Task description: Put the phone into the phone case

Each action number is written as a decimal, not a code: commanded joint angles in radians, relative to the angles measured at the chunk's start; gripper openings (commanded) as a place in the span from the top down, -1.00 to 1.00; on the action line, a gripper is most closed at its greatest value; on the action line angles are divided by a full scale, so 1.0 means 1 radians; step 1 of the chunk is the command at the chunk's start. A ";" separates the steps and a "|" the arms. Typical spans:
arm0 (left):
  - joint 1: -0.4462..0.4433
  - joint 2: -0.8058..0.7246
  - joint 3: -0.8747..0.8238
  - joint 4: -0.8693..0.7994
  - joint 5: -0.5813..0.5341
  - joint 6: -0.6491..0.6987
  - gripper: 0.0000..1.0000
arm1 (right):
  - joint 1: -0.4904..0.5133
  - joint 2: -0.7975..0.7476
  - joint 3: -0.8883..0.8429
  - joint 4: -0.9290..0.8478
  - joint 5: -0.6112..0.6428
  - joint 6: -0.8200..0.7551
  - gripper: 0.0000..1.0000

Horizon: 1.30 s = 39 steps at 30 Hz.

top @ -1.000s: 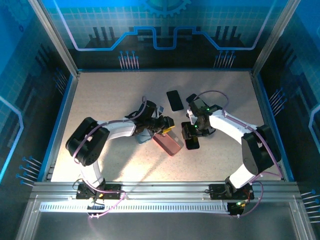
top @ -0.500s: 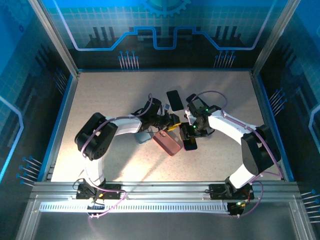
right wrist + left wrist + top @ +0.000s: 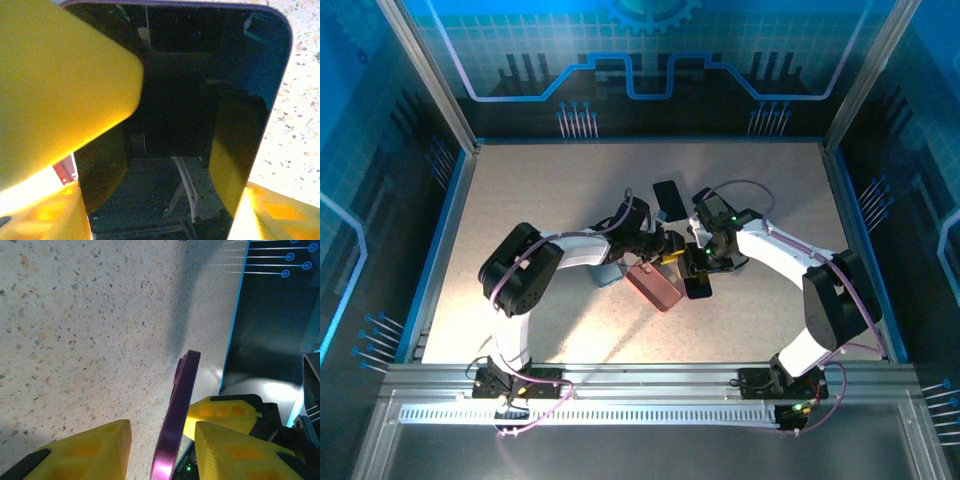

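1. nearest the arm bases, the flat salmon-pink rectangular phone case (image 3: pixel 655 287) lies on the speckled beige table (image 3: pixel 520 200).
2. just right of it, the glossy black phone with a purple rim (image 3: pixel 200 100) is clamped across its width by the right gripper (image 3: pixel 698 266), beside the case and not in it.
3. the left gripper (image 3: pixel 669 251) faces it from the left; its yellow fingers (image 3: pixel 85 452) are spread, straddling the phone's thin edge (a gap shows on each side).
4. a pale blue-grey case (image 3: pixel 607 276) lies by the left forearm.
5. farthest, a second flat black phone (image 3: pixel 668 198) lies apart on the table.
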 commanded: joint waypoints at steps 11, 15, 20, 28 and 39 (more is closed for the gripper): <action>-0.020 0.041 0.051 0.007 0.033 0.002 0.38 | 0.013 -0.003 0.055 -0.016 -0.048 0.012 -0.05; -0.021 0.043 0.052 0.007 0.033 0.001 0.57 | 0.013 -0.005 0.054 -0.013 -0.060 0.015 -0.05; -0.022 0.045 0.048 0.023 0.045 -0.007 1.00 | 0.010 -0.002 0.048 -0.004 -0.083 0.016 -0.03; -0.012 0.009 0.035 0.026 0.004 -0.012 1.00 | -0.025 -0.057 -0.015 0.043 -0.151 0.052 -0.41; 0.006 -0.124 -0.001 0.046 -0.241 -0.033 1.00 | -0.179 -0.287 -0.206 0.197 -0.261 0.197 -0.46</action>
